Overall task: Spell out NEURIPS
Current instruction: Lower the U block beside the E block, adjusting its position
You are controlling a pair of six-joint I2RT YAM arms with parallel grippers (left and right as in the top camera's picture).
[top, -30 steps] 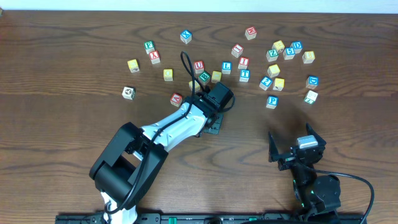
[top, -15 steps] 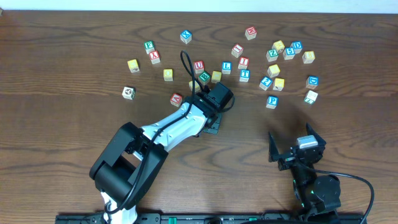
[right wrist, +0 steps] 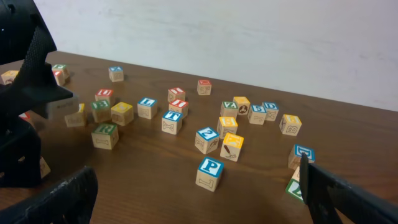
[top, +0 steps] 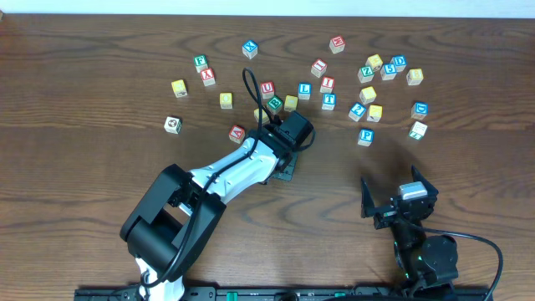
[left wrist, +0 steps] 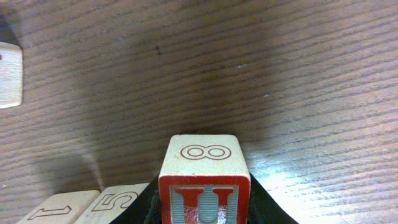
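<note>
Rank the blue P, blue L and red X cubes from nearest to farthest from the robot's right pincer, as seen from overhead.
1. Blue P cube, just ahead of the open right pincer.
2. Blue L cube, mid-table among the scattered cubes.
3. Red X cube, far off on the left side.

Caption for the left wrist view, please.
Left hand gripping a red E cube, an 8 on its top face, wooden table beyond.
</note>
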